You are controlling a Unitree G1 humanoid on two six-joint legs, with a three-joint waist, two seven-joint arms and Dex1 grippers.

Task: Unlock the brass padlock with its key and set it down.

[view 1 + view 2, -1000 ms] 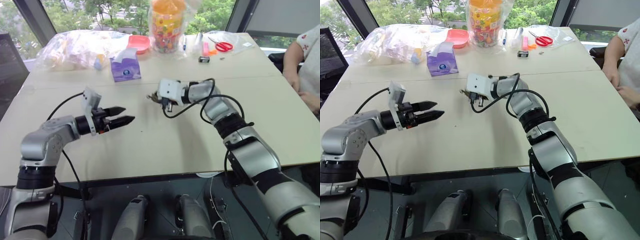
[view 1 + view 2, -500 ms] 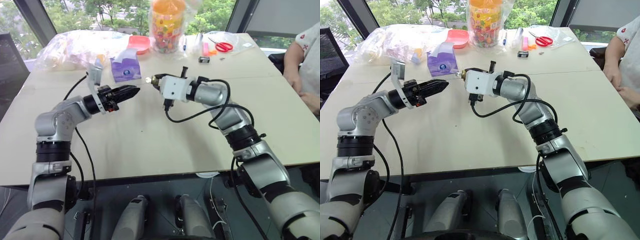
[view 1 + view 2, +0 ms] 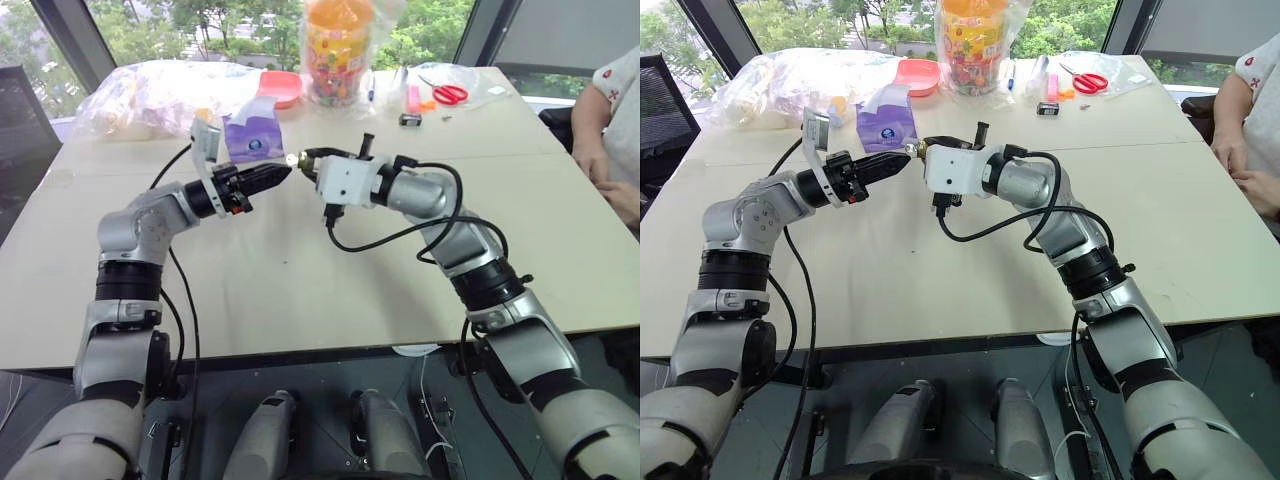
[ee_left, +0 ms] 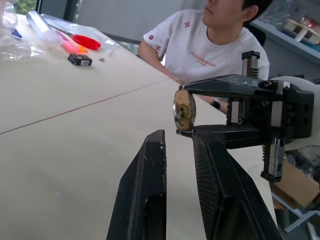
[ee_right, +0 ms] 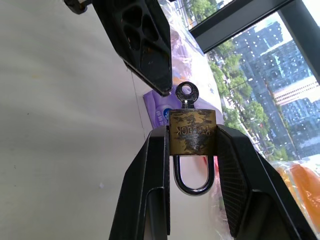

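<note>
Table [image 3: 300,290]: pale beige top, a seam running across it.
Far left: crinkled clear plastic bags [image 3: 150,95] heaped up.
Beside them: purple tissue pack [image 3: 250,135], a red-pink dish [image 3: 278,87] just behind.
Far middle: orange-lidded jar [image 3: 335,45] of colourful sweets, standing upright.
Far right: red-handled scissors [image 3: 440,92], and near them a small black object [image 3: 407,119].

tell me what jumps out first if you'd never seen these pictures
Two silver arms meet above the middle of the beige table. The right end effector is shut on a small worn brass padlock with a silver shackle, a silver key standing in it. The left end effector points its black fingers at that key, nearly touching. At the table's right edge sits a person in a white shirt.
</note>
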